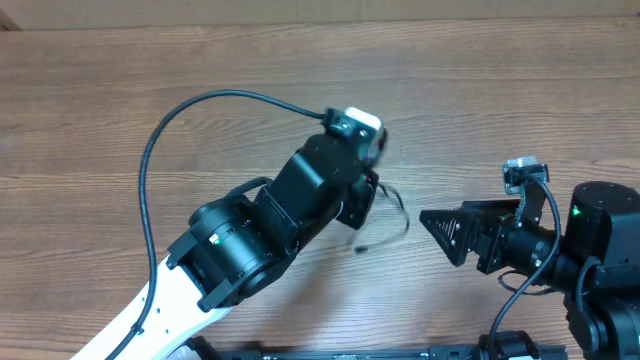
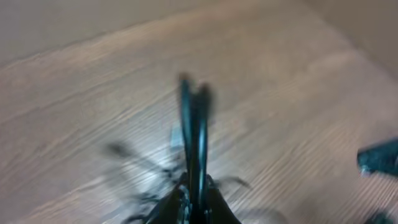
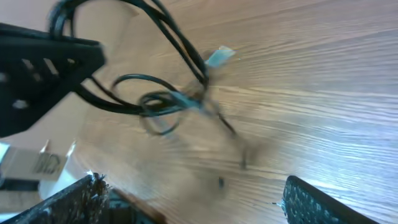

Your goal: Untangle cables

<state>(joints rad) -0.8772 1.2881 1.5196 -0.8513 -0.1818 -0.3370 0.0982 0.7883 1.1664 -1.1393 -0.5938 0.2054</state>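
A bundle of thin black cables (image 1: 392, 218) hangs below my left gripper (image 1: 362, 205), high above the wooden table. In the right wrist view the cables (image 3: 155, 102) loop out of the left gripper's black finger (image 3: 37, 62) and carry a small pale blue tag (image 3: 217, 57). The left wrist view is blurred; its fingers (image 2: 194, 118) are pressed together, with cable strands (image 2: 146, 171) trailing beneath. My right gripper (image 1: 440, 235) is open and empty to the right of the bundle, its two fingers spread wide (image 3: 199, 199) and apart from the cables.
The wooden table (image 1: 120, 120) runs under both arms. The left arm's own black lead (image 1: 160, 130) arcs over the table's left half. The right gripper's tip (image 2: 379, 155) shows at the right edge of the left wrist view.
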